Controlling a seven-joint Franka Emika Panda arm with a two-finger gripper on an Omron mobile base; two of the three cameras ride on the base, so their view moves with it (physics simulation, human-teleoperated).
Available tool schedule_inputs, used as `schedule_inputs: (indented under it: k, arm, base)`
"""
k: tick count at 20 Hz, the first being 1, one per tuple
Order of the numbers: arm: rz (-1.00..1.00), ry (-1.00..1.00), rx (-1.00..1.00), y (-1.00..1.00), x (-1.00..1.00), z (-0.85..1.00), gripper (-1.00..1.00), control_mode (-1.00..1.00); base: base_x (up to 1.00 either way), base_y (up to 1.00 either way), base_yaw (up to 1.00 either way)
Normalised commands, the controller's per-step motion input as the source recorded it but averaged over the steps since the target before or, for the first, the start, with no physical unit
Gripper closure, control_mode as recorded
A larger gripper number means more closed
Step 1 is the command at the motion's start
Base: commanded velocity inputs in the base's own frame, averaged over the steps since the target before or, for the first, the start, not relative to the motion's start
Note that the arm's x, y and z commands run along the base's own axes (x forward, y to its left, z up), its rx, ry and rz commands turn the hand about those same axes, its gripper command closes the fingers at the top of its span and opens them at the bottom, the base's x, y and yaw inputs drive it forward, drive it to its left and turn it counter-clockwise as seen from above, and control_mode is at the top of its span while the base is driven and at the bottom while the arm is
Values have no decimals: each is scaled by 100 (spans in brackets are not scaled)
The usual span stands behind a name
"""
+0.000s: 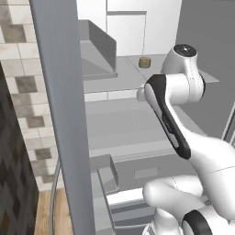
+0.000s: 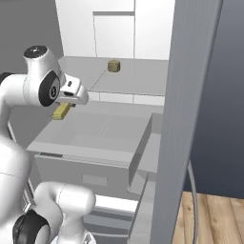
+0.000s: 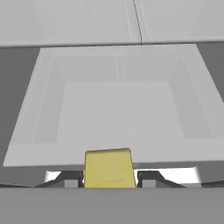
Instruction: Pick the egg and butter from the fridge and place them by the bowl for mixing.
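Left base view: the arm blocks the pincer, so all you get is the fridge [image 1: 59, 114] door edge up close and a small brownish lump [image 1: 145, 62] on a shelf well beyond.

Right base view: the butter [image 2: 60, 112] pokes out just under the hand, above an open drawer [image 2: 95, 133].

Hand view: the pincer [image 3: 109, 179] is clenched on the butter, a dark finger touching each side, drawer beyond it.
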Motion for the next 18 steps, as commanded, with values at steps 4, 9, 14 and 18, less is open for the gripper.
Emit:
schedule_inputs:
  k: [4, 9, 14, 18]
  arm:
    - [0, -4, 0, -9, -55, -3, 100, -100]
    - [0, 0, -1, 0, -4, 0, 100, -100]
    - [0, 0, 0, 0, 0, 0, 100, 100]
    - [0, 0, 0, 0, 0, 0, 100, 100]
  base:
    - [0, 0, 0]
    - [0, 0, 0]
    - [-18, 0, 0]
    - [-64, -3, 0]
